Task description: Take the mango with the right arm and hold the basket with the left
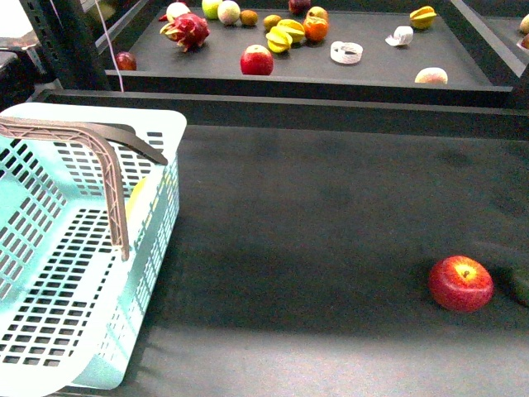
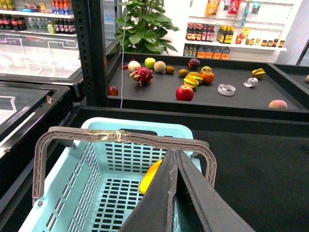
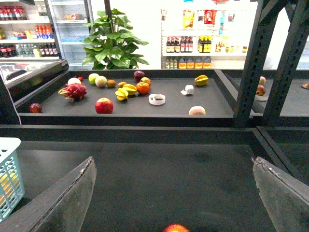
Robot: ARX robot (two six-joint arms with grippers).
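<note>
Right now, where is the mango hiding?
The mango lies inside the turquoise basket on the robot's left, against the far-right wall; the front view shows only a yellow glimpse through the open top, far from the red apple.

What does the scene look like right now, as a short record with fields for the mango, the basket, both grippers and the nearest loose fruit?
mango: smooth yellow-orange oval mango lying inside the basket
basket: light turquoise slotted plastic basket, grey-brown handles up, at the near shelf's left
left gripper: left gripper shut, above the basket, holding nothing
right gripper: right gripper open, empty
nearest loose fruit: round red-yellow apple on the dark shelf, near right
</note>
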